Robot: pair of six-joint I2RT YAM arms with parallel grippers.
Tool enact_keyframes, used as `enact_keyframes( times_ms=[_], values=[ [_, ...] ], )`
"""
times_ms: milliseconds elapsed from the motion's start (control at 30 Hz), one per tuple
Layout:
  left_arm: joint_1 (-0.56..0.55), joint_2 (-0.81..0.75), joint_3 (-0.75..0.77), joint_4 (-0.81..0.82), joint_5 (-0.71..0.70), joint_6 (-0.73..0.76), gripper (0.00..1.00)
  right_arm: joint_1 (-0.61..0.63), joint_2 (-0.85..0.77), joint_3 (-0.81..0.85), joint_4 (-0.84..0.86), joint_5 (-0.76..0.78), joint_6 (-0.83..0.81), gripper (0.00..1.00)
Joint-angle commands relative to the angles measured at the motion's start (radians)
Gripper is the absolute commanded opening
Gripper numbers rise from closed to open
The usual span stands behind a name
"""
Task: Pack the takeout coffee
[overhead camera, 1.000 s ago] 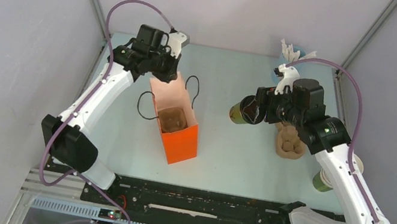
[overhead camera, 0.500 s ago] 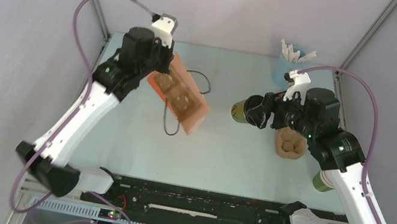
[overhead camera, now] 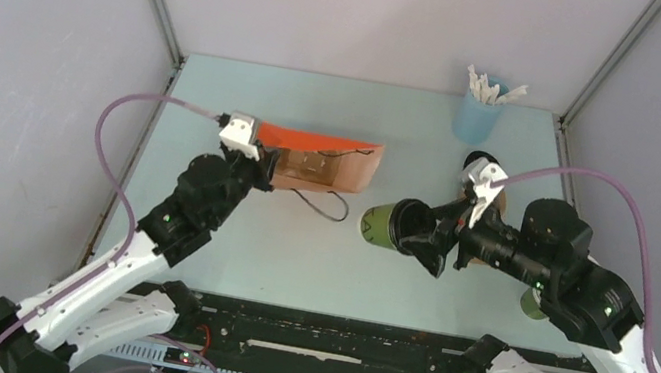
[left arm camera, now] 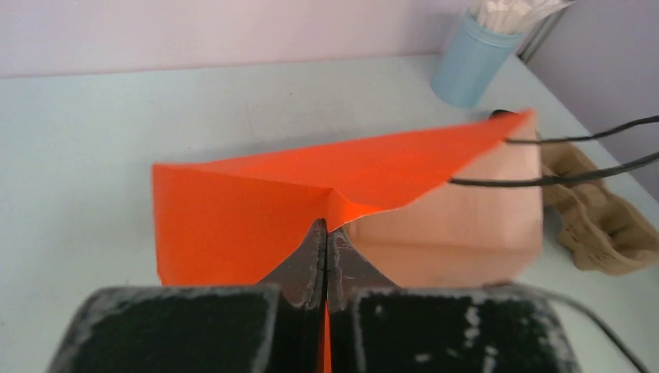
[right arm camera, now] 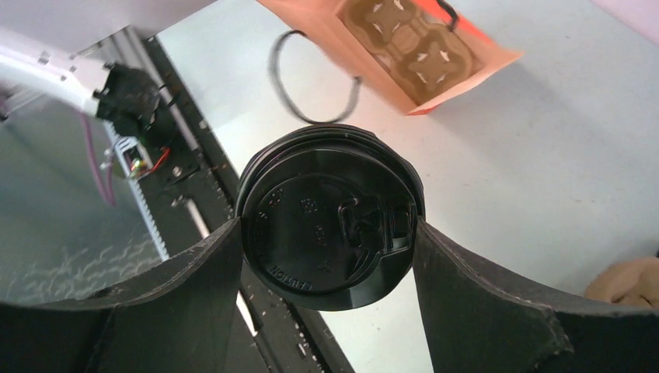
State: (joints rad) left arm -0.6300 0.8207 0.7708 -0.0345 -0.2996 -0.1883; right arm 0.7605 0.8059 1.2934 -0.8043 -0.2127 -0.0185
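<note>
Top external: right pincer (overhead camera: 422,234) grips takeout coffee (overhead camera: 381,225), seemingly tilted; left pincer (overhead camera: 266,168) pinches bag (overhead camera: 350,165).

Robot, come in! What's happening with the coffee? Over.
Left gripper shut on orange bag, tipped sideways. Right gripper holding coffee cup, near bag's mouth. Nothing between.

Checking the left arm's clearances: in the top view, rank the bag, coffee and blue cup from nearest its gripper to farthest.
1. Bag: pinched in the left gripper, lying left of centre.
2. Coffee: mid-table, held sideways by the right gripper.
3. Blue cup: upright near the far right corner.
</note>
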Motion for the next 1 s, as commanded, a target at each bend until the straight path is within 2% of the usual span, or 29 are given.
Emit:
enact_keyframes(
  times_ms=[0, 133, 333, 467, 600, 800, 967],
  values=[
    [-0.038, -0.133, -0.110, 0.134, 0.032, -0.057, 0.00, 0.105, -0.046, -0.034, -0.021, 0.002, -0.060, 0.57],
    [-0.055, -0.219, -0.166, 0.077, -0.002, -0.099, 0.00, 0.212, -0.056, -0.068, 0.019, 0.036, -0.084, 0.56],
    [-0.059, -0.355, -0.314, 0.108, -0.005, -0.148, 0.00, 0.371, 0.007, -0.080, 0.083, 0.146, -0.195, 0.55],
    [-0.058, -0.432, -0.397, 0.106, -0.040, -0.203, 0.00, 0.396, 0.052, -0.080, 0.130, 0.188, -0.247, 0.55],
    [-0.059, -0.451, -0.418, 0.083, -0.046, -0.239, 0.00, 0.420, 0.091, -0.080, 0.178, 0.182, -0.318, 0.54],
    [-0.059, -0.536, -0.500, 0.071, -0.062, -0.295, 0.00, 0.460, 0.155, -0.056, 0.247, 0.242, -0.473, 0.53],
    [-0.059, -0.611, -0.530, -0.015, -0.116, -0.352, 0.00, 0.499, 0.233, -0.033, 0.263, 0.302, -0.621, 0.52]
  ],
)
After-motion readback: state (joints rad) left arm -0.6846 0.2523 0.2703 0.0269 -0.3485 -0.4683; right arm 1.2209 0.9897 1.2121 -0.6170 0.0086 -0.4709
